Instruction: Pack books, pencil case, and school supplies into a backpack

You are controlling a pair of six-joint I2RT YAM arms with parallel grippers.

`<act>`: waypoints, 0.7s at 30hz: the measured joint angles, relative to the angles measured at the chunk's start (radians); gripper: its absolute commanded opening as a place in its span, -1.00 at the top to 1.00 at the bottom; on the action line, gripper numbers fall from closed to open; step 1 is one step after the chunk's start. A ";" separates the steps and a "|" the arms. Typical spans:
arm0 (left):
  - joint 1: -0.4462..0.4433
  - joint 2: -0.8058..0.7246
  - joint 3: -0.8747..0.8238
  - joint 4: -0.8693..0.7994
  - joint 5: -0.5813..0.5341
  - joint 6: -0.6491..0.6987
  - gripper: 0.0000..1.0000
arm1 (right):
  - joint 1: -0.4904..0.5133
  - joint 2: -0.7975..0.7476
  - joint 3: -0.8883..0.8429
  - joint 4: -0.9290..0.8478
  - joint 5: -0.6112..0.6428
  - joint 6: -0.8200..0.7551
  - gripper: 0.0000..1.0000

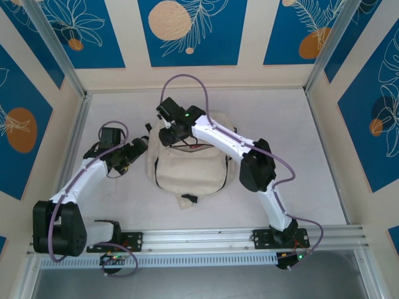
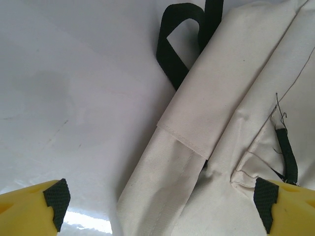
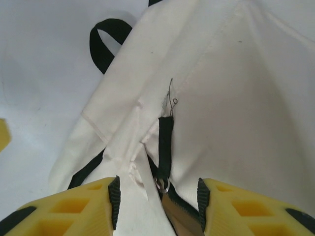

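I see the cream backpack [image 1: 187, 174] lying mid-table [image 1: 299, 156]. My left gripper [image 2: 161, 204] gapes wide at its left side. The right gripper [image 3: 157, 196] stands half-open, its fingers [image 3: 114, 201] straddling the zipper pull [image 3: 165, 186].

A robot test booth is being shown: a white table [image 1: 324, 162] is being enclosed by blue printed panels [image 1: 187, 31] and metal posts [image 1: 57, 53], and two robot arms [image 1: 81, 177] are being carried on a rail [image 1: 206, 235] at the table's near edge.
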 measured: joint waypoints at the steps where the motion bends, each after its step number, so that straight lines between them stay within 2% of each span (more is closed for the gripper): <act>1: 0.002 -0.005 -0.003 -0.003 0.000 0.000 -0.96 | 0.002 0.026 0.023 -0.009 0.002 -0.005 0.10; 7: 0.007 -0.010 -0.016 -0.009 0.000 0.004 -0.97 | 0.014 0.123 0.098 -0.059 0.027 -0.029 0.18; 17: 0.009 -0.010 -0.028 -0.009 0.001 0.003 -0.97 | 0.050 0.184 0.117 -0.097 0.132 -0.081 0.30; 21: 0.009 -0.010 -0.032 -0.008 0.005 0.003 -0.97 | 0.052 0.204 0.123 -0.107 0.180 -0.088 0.48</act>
